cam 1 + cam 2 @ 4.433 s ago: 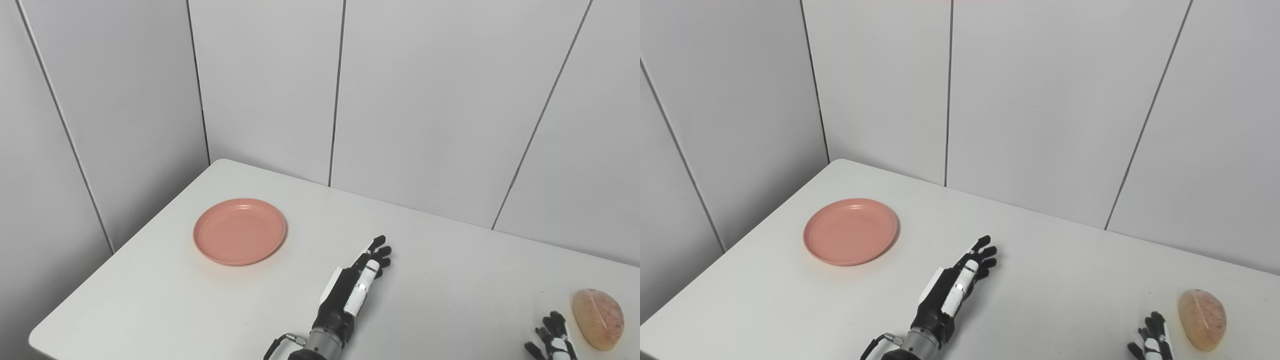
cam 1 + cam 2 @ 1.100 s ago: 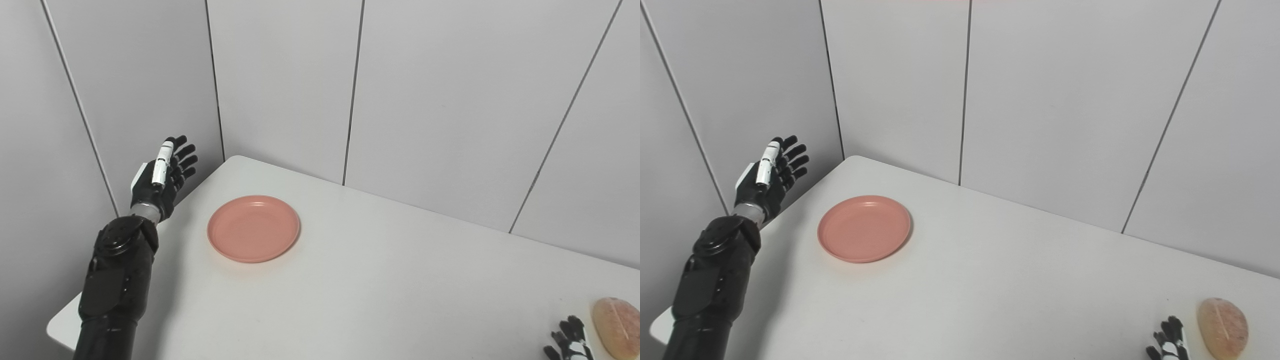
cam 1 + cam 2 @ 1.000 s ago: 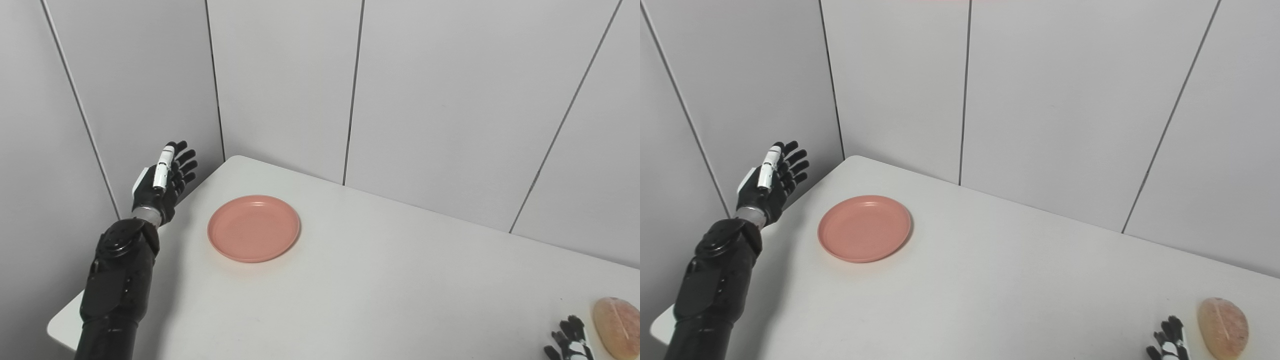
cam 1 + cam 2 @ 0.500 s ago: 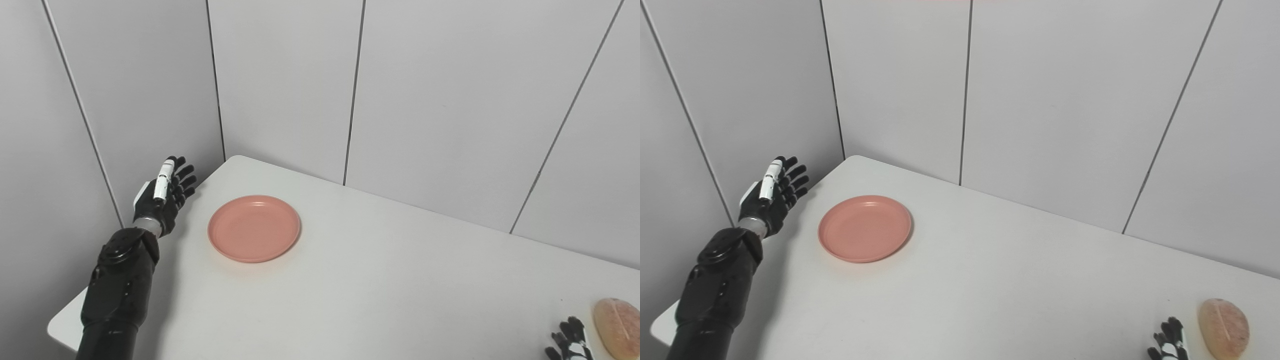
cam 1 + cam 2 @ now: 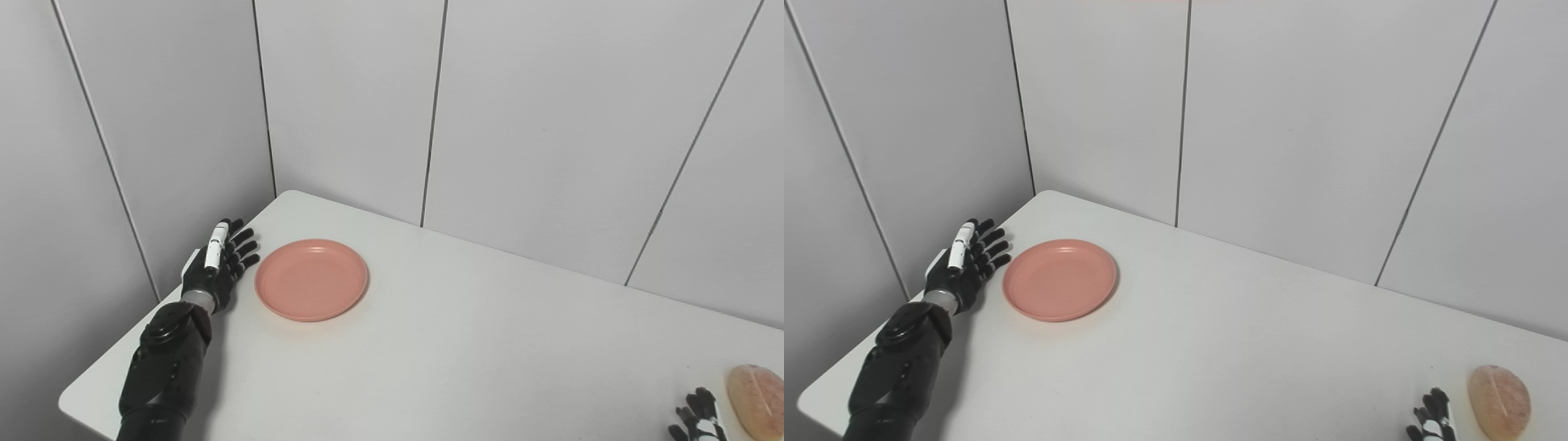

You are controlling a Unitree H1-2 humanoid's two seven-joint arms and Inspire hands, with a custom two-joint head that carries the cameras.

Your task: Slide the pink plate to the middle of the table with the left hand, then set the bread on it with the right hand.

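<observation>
since half a second ago the left hand (image 5: 215, 269) has dropped from beside the wall to table height, fingers spread wide and empty, just left of the plate (image 5: 311, 280), likely so its palm can push it rightward. the bread (image 5: 754, 401) lies just right of the right hand (image 5: 695, 421), which waits at the bottom edge, its fingers too cropped to judge. both sit on a bare white table (image 5: 465, 343) in a corner of grey wall panels (image 5: 539, 122).

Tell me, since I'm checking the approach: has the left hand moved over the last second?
Yes. The left hand has dropped from against the wall panel and closed in beside the pink plate, which stayed put.
</observation>
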